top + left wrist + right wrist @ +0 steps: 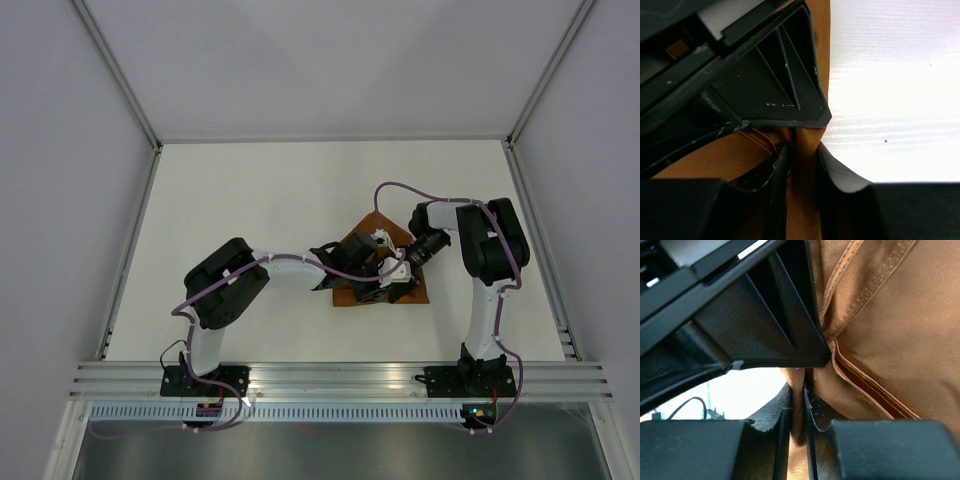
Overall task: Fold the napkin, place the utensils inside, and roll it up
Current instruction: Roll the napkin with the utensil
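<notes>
The rust-orange napkin (pixel 350 293) lies bunched at the middle of the white table, with both grippers on it. My left gripper (pixel 370 288) reaches in from the left. In the left wrist view its fingers (pixel 777 165) press a narrow fold of the napkin (pixel 730 155) between them, at the cloth's edge beside bare table. My right gripper (pixel 393 272) comes from the right; in the right wrist view it (pixel 797 390) is shut on a thin fold of the napkin (pixel 890 330), whose stitched hem runs just beside the jaws. The utensils are out of view.
The white table (pixel 300 190) stretches far and left of the cloth. Grey walls stand on three sides. A metal rail (pixel 340 375) with both arm bases runs along the near edge.
</notes>
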Tool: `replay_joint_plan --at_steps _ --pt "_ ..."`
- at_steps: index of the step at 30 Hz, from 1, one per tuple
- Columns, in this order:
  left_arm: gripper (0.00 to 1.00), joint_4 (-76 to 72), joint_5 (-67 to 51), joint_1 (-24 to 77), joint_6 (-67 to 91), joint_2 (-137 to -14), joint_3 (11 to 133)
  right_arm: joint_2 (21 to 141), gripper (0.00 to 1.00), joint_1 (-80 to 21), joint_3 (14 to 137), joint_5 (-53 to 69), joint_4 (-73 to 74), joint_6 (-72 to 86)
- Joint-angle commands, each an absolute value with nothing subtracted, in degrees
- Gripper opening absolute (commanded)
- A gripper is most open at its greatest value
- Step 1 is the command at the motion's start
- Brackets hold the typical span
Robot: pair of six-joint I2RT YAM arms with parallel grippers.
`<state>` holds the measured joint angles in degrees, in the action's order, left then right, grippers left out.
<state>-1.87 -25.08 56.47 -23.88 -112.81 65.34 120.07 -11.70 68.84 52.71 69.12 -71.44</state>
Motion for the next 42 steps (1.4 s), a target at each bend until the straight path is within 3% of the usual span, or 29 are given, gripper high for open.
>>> replay_joint_plan --at_steps 1,5,9,13,20,23,26,32,42 --pt "0.26 7.0 -29.9 55.0 -20.0 -115.8 65.4 120.2 0.20 -10.9 69.7 53.3 67.0 -74.9" --pt "0.16 7.3 -32.9 54.0 -18.6 -116.0 65.7 117.5 0.39 -9.4 70.0 54.5 67.2 -74.4" --pt "0.09 9.3 -35.2 53.4 -18.2 -117.2 66.7 113.0 0.47 -8.3 70.3 55.8 68.7 -75.0" --pt "0.03 10.5 -38.0 52.8 -17.3 -118.4 67.5 109.6 0.51 -6.9 70.6 57.7 70.8 -76.5" --pt "0.03 15.1 -45.6 49.9 -14.1 -122.3 71.5 100.6 0.54 -1.8 67.2 60.0 67.3 -77.0" --pt "0.02 16.7 -48.1 49.0 -13.0 -123.6 73.3 93.9 0.56 -1.3 60.2 58.8 59.4 -72.4" --pt "0.02 18.3 -49.8 47.8 -11.8 -124.7 74.8 81.7 0.59 -1.8 51.2 55.0 41.2 -63.7" --pt "0.02 23.9 -51.4 46.6 -10.3 -128.1 79.8 67.1 0.64 -11.3 36.7 40.6 23.4 -56.9" --pt "0.02 31.3 -49.7 46.6 -7.6 -131.7 88.0 66.3 0.65 -28.2 30.0 25.5 14.7 -54.1"
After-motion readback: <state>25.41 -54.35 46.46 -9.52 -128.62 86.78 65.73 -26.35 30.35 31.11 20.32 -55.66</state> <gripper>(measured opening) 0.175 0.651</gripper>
